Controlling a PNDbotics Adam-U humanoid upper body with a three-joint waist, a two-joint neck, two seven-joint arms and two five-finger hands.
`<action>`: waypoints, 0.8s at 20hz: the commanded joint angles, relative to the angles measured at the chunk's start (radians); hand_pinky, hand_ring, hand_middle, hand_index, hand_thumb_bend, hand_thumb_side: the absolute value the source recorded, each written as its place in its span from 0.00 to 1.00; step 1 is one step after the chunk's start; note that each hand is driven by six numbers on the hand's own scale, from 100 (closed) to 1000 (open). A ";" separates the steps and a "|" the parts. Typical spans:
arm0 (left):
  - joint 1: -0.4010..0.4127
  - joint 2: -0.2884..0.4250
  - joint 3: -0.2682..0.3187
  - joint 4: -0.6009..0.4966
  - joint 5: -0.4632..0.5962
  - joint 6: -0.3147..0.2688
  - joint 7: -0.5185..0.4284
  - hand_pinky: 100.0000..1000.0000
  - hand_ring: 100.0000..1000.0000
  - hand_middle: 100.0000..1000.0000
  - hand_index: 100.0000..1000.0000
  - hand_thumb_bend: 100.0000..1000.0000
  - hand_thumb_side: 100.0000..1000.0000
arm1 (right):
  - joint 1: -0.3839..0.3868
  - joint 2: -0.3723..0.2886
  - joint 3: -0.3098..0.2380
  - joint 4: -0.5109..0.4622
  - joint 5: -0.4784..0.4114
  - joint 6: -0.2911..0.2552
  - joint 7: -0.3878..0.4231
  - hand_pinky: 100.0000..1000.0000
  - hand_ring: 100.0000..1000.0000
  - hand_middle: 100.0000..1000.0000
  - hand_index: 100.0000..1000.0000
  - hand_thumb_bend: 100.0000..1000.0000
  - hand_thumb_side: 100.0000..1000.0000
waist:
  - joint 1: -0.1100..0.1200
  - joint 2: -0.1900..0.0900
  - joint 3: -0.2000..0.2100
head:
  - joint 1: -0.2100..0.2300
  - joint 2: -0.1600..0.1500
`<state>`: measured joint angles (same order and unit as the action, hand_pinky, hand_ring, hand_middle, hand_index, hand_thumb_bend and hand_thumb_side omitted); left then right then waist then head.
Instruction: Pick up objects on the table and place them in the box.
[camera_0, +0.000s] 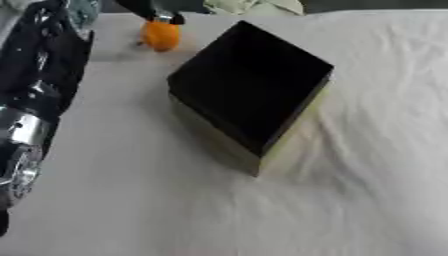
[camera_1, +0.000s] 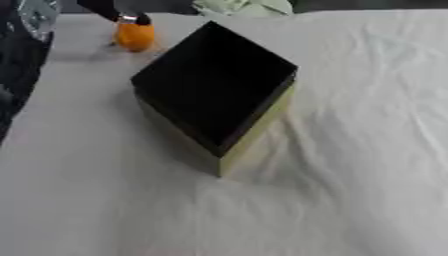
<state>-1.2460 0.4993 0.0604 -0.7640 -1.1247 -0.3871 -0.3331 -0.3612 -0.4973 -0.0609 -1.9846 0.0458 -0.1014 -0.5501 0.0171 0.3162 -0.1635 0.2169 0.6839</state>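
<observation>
An open black box (camera_0: 249, 82) sits on the white cloth-covered table (camera_0: 367, 190), a little left of the middle and toward the far side. It is turned askew to the table edges, so that one corner points toward the robot and the opposite corner points away toward the far edge; its longer run goes from the far right down to the near left. The inside is dark and nothing can be made out in it, while the near right outer wall shows a pale yellowish face. Beyond the box's far left corner, close to the far edge of the table, stands a small orange object (camera_0: 161, 35), rounded and slightly taller than wide, its long axis roughly upright. The left hand (camera_0: 156, 12) reaches it from above at the top of the view: dark fingertips (camera_1: 129, 18) with a silver part sit right on top of the orange object, but whether they are closed round it or merely touching it cannot be told. The left arm (camera_0: 35, 85), black with silver joints, runs along the left edge of the picture from the near corner to the far one. The box stands just beside the orange object, on the near right of it, with a strip of bare cloth between them. A crumpled pale green cloth (camera_0: 254, 6) lies at the far edge behind the box. The cloth on the right half of the table is wrinkled. The right hand shows in neither view.
</observation>
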 joint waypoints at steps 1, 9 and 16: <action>-0.040 0.001 0.001 -0.001 -0.039 -0.010 -0.019 0.61 0.72 0.79 0.86 0.76 0.52 | -0.015 -0.016 -0.004 -0.015 -0.008 -0.001 0.004 0.75 0.73 0.66 0.84 0.20 1.00 | 0.000 -0.016 -0.004 | 0.000 -0.018; -0.053 -0.008 0.024 0.018 -0.088 0.020 -0.037 0.62 0.73 0.81 0.86 0.65 0.43 | -0.014 -0.014 -0.002 -0.015 -0.008 0.002 0.005 0.75 0.73 0.66 0.84 0.20 1.00 | 0.010 -0.012 -0.012 | -0.013 -0.031; -0.059 -0.004 0.026 0.030 -0.159 0.056 -0.053 0.65 0.75 0.84 0.86 0.59 0.03 | -0.017 -0.013 -0.001 -0.015 -0.009 0.001 0.006 0.75 0.73 0.66 0.84 0.21 1.00 | 0.010 -0.005 -0.014 | -0.014 -0.042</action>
<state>-1.2760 0.4730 0.0793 -0.7234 -1.2678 -0.3398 -0.3848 -0.3657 -0.4961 -0.0575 -1.9846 0.0424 -0.1002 -0.5461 0.0301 0.3283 -0.1773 0.2038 0.6545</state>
